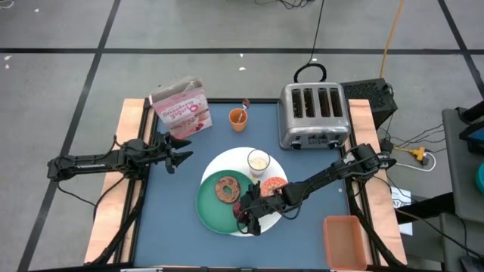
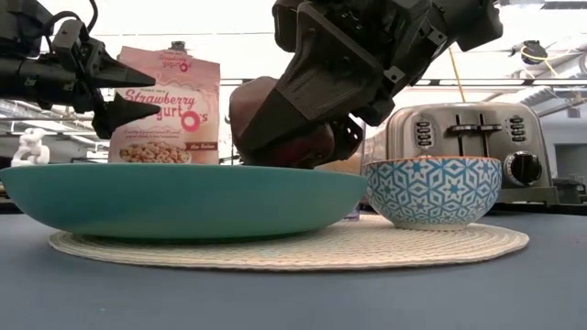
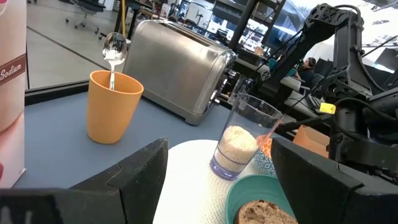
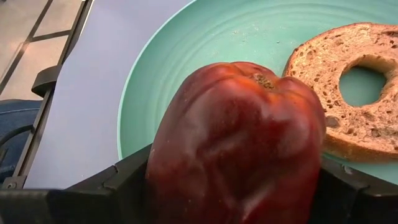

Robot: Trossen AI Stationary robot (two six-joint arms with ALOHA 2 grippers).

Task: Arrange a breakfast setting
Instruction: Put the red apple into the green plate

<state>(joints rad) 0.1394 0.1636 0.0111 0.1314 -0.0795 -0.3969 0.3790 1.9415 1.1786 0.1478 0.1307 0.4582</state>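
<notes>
My right gripper (image 1: 252, 211) is shut on the dark red fruit (image 4: 236, 149) over the near right part of the green plate (image 1: 210, 208). The plate lies on the white round mat (image 1: 227, 160), and a brown bagel (image 1: 226, 189) lies flat on the plate. The milky glass (image 3: 236, 146) and the patterned bowl (image 2: 431, 191) stand on the mat's right part. The metal spoon (image 3: 114, 50) stands handle-down in an orange cup (image 3: 112, 106). My left gripper (image 1: 180, 155) hovers open at the table's left, touching nothing. My right gripper pinches the fruit's two opposite sides (image 4: 158, 168) between its two fingers (image 4: 124, 183). It comes slanting down from the table's right. The fruit's stem end (image 4: 258, 78) points away from the wrist. The plate's rim hides whether the fruit's underside rests on the plate.
A silver toaster (image 1: 314, 113) stands at the far right and a pink cereal box (image 1: 181, 109) at the far left. The orange cup (image 1: 238, 119) stands between them. An orange bin (image 1: 348, 242) sits at the near right corner. Bare blue tabletop lies left of the mat.
</notes>
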